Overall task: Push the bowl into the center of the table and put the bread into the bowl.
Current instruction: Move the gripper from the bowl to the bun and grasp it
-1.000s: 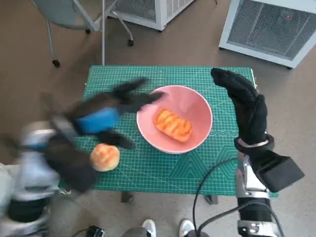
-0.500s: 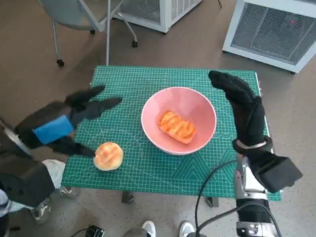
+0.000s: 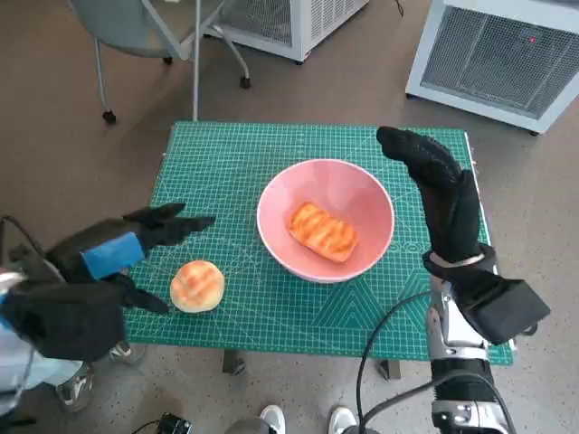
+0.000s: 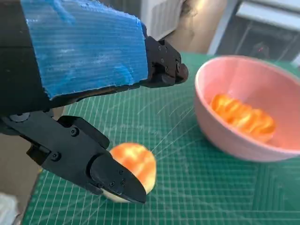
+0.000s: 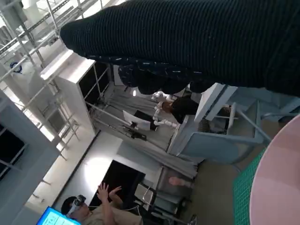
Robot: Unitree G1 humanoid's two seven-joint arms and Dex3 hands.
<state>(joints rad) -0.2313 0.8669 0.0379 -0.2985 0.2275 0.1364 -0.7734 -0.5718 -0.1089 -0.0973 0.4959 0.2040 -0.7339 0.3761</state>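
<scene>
The pink bowl (image 3: 327, 231) stands near the middle of the green mat, a striped orange bread (image 3: 320, 230) lying inside it. A round golden bun (image 3: 197, 286) lies on the mat near the front left edge. My left hand (image 3: 113, 256) hovers at the table's left edge just beside the bun, fingers spread, holding nothing. In the left wrist view the bun (image 4: 132, 167) shows between the black fingers (image 4: 112, 180) and the bowl (image 4: 246, 112) lies beyond. My right hand (image 3: 439, 192) stands raised by the bowl's right rim, fingers extended, empty.
A green cutting mat (image 3: 262, 163) covers the small table. A chair (image 3: 149, 27) stands behind on the left and white cabinets (image 3: 493, 50) at the back right. Feet (image 3: 308, 419) show below the front edge. A person (image 5: 93, 211) appears in the right wrist view.
My left hand has drawn back from the bowl's left rim toward the table's left front corner, beside the bun. The bowl, both breads and the right hand have stayed in place.
</scene>
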